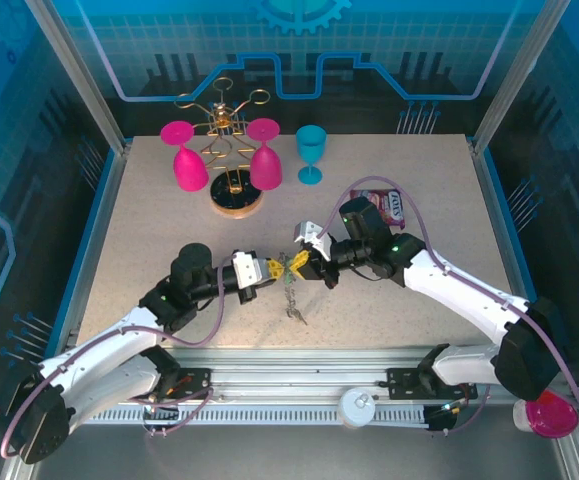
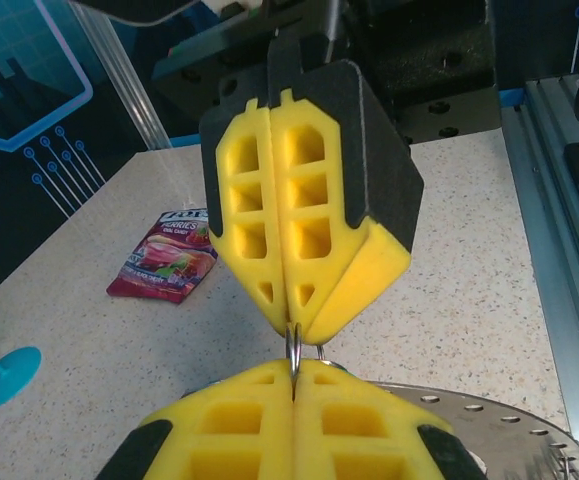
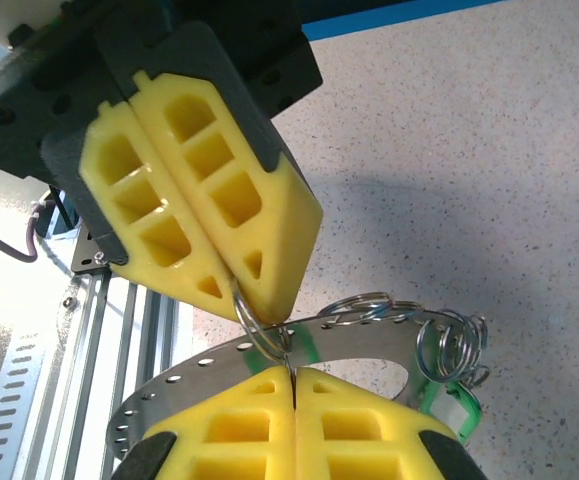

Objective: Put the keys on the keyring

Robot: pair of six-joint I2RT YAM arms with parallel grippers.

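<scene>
Both shut on one split ring (image 3: pixel 257 322): my left end effector (image 1: pixel 272 268) and right end effector (image 1: pixel 300 265) meet tip-to-tip, probably steadying it, keys (image 1: pixel 295 310) trailing off it.

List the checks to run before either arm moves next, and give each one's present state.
1. Left gripper shut on the small silver wire split ring: ok.
2. Right gripper shut on that same ring: ok.
3. Split ring threaded through the large flat perforated silver metal keyring: cannot tell.
4. Green plastic-headed key hanging by the keyring: ok.
5. Red candy packet clear of both grippers: ok.
</scene>
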